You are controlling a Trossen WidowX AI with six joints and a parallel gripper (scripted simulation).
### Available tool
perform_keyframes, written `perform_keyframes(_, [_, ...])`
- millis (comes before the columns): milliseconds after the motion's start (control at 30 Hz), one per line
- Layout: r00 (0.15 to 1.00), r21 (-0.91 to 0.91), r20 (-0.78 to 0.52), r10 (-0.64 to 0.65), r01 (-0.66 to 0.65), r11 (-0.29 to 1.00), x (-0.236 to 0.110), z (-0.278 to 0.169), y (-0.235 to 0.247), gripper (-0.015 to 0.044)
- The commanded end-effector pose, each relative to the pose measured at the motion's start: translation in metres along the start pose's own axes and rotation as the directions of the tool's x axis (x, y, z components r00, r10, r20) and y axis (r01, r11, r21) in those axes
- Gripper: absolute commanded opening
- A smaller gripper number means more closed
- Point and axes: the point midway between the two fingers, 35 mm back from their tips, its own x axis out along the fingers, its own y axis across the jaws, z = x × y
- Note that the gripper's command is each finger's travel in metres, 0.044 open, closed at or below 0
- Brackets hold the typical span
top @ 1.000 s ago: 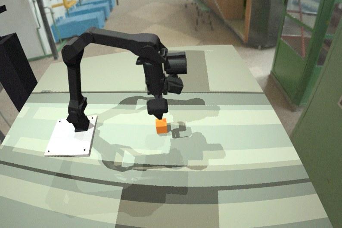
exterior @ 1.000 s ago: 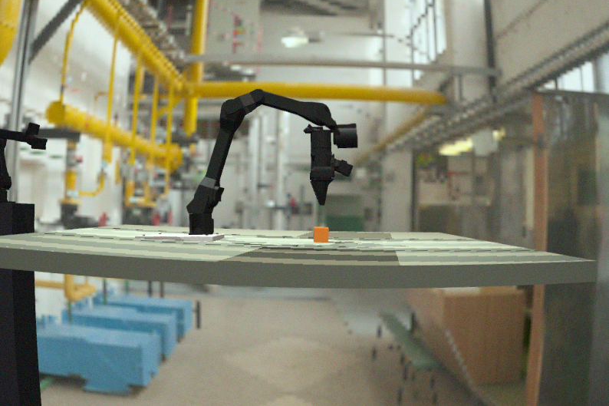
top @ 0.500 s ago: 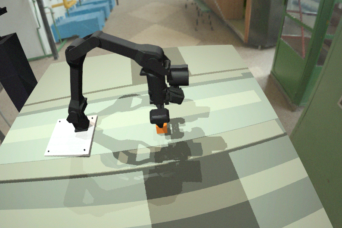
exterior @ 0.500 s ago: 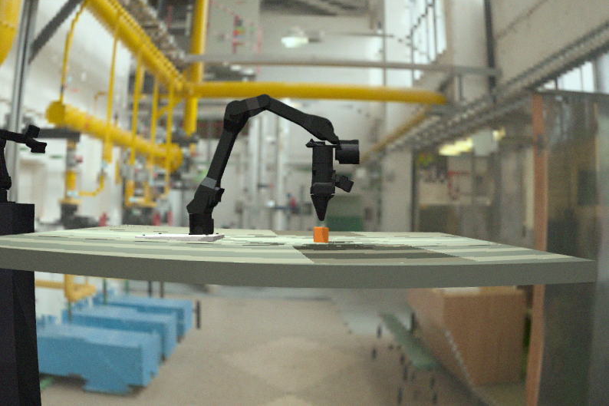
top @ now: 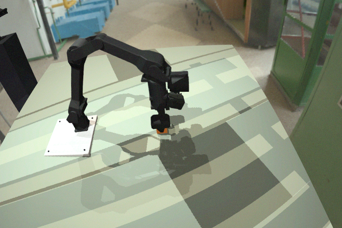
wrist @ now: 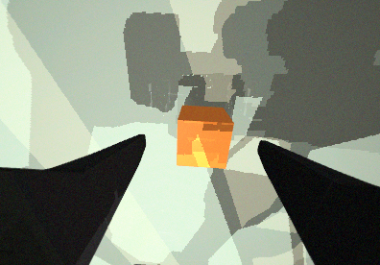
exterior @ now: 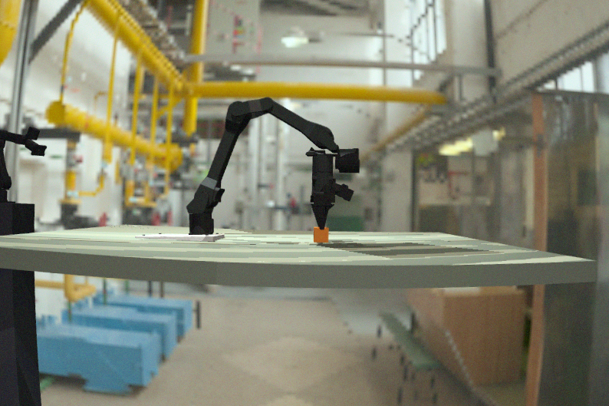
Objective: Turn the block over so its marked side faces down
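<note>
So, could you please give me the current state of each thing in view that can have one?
Gripper: open, holding nothing, pointing straight down just above the block.
Orange block: resting on the table, ungrasped, apart from both fingers; a lighter yellow patch shows on its top face.
Arm: bent over, wrist vertical.
Table: bearing the block and the arm's white base plate.

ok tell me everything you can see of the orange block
The orange block is a small cube with flat, matte faces. The face toward the wrist camera carries a paler yellow patch; no other marking can be made out. It sits flat on the table, upright. The open gripper hangs just above it, one finger on each side in the wrist view, neither touching. Only the table touches it.
</note>
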Motion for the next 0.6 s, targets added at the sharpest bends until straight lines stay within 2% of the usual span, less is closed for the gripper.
perform_keyframes(0, [1.0,0.006,0.0,-0.006,0.006,1.0,0.0062,-0.0005,-0.0008,0.044])
perform_keyframes(200, [1.0,0.006,-0.001,-0.006,0.006,1.0,0.0134,-0.0009,-0.0008,0.044])
perform_keyframes(500, [1.0,0.006,-0.001,-0.006,0.006,1.0,0.0134,-0.0009,-0.0008,0.0204])
perform_keyframes(567, [1.0,0.006,-0.001,-0.006,0.006,1.0,0.0134,-0.0009,-0.0008,0.019])
